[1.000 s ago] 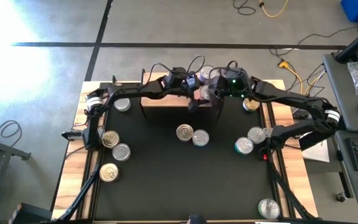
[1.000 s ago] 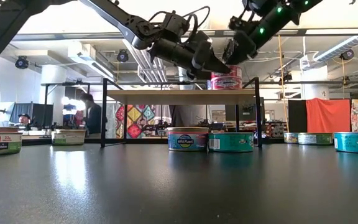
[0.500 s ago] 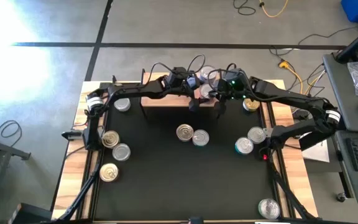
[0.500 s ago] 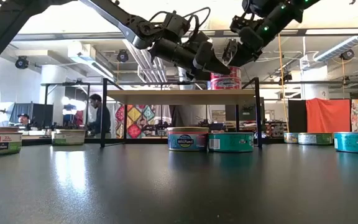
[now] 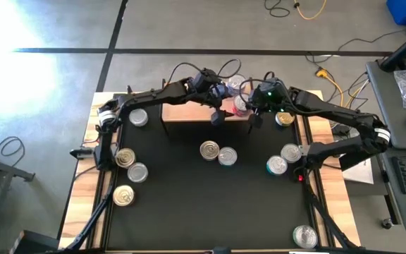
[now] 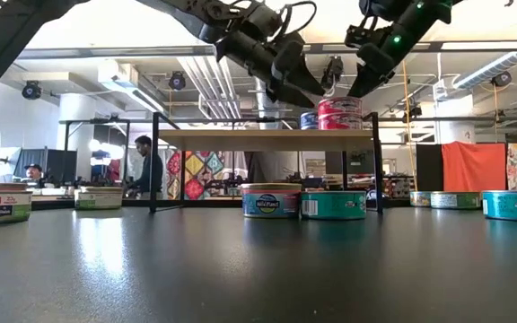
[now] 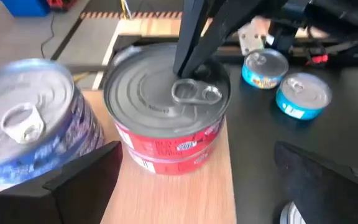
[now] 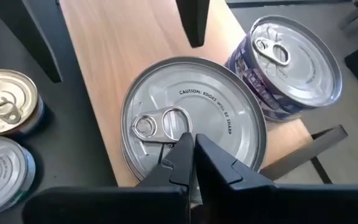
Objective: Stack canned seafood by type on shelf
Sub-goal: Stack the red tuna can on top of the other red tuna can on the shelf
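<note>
Where the light-wood shelf [image 5: 189, 111] stands at the far edge of the black-topped table [image 5: 203, 204], both grippers hover above its right end. The left gripper [image 7: 191, 180] has its fingers [image 7: 86, 171] spread wide and holds nothing; the red-labelled stack of cans [image 7: 166, 115] sits between and ahead of them. The right gripper [image 8: 191, 152] has its fingers pressed together, empty, with the tips over the pull tab [image 8: 160, 124] on the top lid of that stack. A blue-labelled can [image 8: 288, 59] stands on the shelf just beside the red stack. The remaining cans lie on the table: two touching below the shelf [image 5: 217, 153], others along both sides.
</note>
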### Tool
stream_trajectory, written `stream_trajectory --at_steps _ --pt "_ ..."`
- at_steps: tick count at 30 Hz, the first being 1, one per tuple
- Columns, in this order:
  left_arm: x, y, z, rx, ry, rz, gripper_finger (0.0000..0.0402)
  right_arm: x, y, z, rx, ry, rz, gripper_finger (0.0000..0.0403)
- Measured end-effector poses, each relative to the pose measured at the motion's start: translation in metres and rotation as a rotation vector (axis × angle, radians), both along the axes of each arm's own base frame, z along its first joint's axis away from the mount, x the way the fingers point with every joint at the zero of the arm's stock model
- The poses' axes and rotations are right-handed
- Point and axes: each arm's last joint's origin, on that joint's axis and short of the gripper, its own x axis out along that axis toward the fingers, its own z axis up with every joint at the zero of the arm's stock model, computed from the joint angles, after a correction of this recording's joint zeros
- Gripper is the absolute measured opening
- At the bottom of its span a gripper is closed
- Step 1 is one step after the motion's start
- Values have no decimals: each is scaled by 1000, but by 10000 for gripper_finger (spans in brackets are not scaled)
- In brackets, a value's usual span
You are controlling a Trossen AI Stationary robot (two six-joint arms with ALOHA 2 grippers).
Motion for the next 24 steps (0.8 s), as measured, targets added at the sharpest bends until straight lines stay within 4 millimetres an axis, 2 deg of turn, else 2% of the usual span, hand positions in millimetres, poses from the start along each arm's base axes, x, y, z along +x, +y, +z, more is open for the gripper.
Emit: stream_trajectory --at_steps 5,12,16,24 --pt "-4 2 -11 9 55 32 396 -1 5 13 -17 -92 30 13" --pt "-3 2 -24 25 34 28 373 -21 18 32 -40 -144 40 13" --pt "1 3 -28 23 -25 35 363 -28 22 36 -31 -143 22 13" --pt "3 -5 -40 13 -25 7 361 -39 29 36 -2 -102 18 13"
